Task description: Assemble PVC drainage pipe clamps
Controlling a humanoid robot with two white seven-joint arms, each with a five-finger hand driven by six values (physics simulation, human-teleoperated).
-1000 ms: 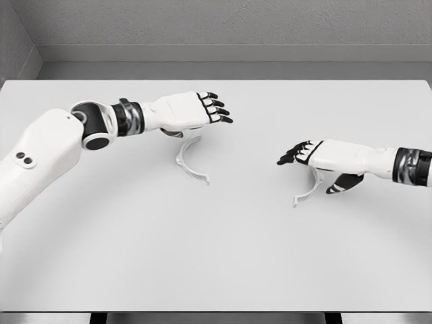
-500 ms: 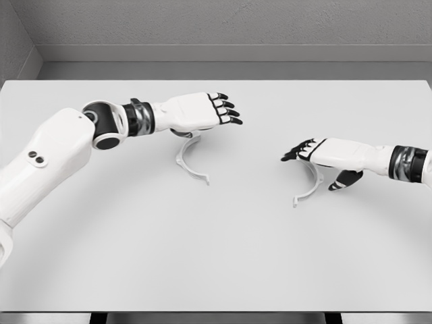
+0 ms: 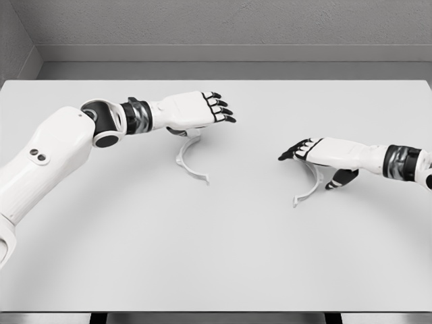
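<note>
Across the white table [image 3: 216, 256] we see two white curved clamp halves lying flat, one left of the middle and one right of it, well apart from each other. Our left hand [image 3: 192, 111] reaches in over the far left part of the surface, palm down, its black-tipped fingers [image 3: 219, 111] stretched out side by side toward the right and holding nothing. The left clamp half [image 3: 189, 158] lies just below that hand; its upper end disappears under the palm, and we cannot tell whether the thumb touches it. The arc opens to the right and ends in a small flat tab nearer the front edge. Our right hand [image 3: 324, 154] comes in from the right edge, fingers extended leftward and loosely together, thumb hanging down beneath the palm. The right clamp half [image 3: 309, 192] curves out from under this hand toward the front edge, opening to the left; whether they touch is unclear.
</note>
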